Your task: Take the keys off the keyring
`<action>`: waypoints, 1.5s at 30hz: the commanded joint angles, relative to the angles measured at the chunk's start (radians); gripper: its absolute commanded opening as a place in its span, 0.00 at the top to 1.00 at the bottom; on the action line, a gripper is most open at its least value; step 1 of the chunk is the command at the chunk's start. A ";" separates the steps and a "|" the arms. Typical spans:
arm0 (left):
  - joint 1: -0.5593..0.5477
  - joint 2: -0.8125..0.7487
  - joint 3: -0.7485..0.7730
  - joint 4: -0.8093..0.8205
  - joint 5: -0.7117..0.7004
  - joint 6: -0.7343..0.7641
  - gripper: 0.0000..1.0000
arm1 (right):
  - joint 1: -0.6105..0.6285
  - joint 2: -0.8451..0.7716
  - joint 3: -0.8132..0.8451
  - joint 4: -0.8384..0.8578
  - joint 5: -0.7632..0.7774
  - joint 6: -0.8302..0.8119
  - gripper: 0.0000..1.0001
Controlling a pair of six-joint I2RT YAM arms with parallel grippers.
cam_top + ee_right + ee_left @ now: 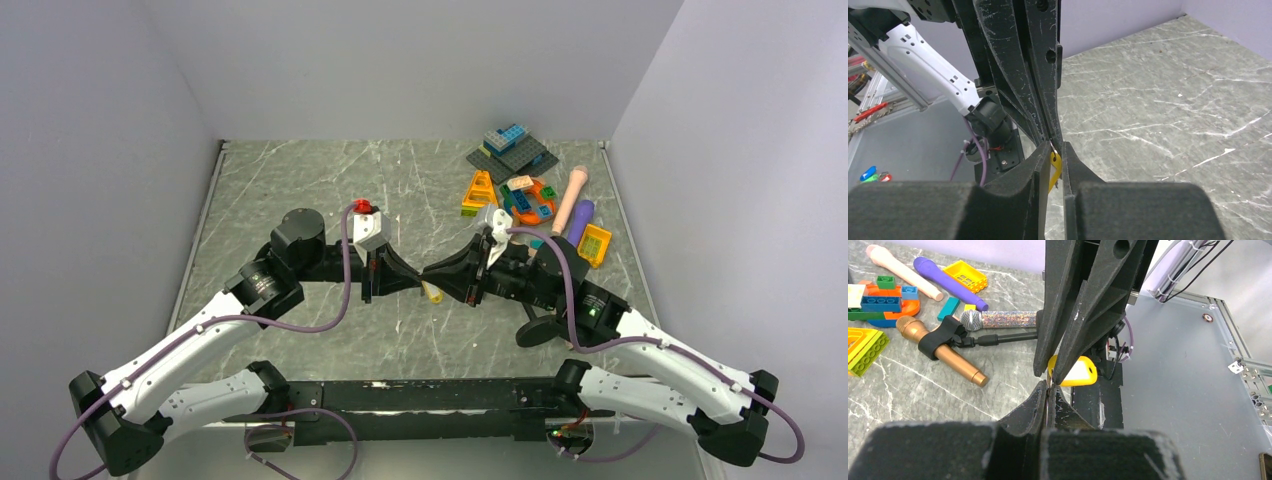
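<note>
My two grippers meet tip to tip above the middle of the table. My left gripper (pixel 413 281) is shut on a thin grey metal edge, the keyring (pixel 1049 394), pinched between its tips. My right gripper (pixel 430 276) is slightly open around the top end of a yellow plastic key tag (pixel 1053 167) that hangs from the ring. The tag also shows in the left wrist view (pixel 1077 373) and below the tips in the top view (pixel 432 292). A bit of wire loop shows at the tag's hole (pixel 1052 146). No brass key is visible; the fingers hide it.
Toys lie at the back right: a gold microphone (pixel 943 352) in a black clip, a glitter microphone (pixel 998 319), a purple stick (pixel 950 282), a pink microphone (pixel 572 195) and building bricks (pixel 520 195). A black round stand base (pixel 545 330) sits beside the right arm.
</note>
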 commanded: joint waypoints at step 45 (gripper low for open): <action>0.000 0.050 0.038 -0.009 0.135 0.023 1.00 | -0.001 0.283 0.262 -0.341 -0.275 -0.173 1.00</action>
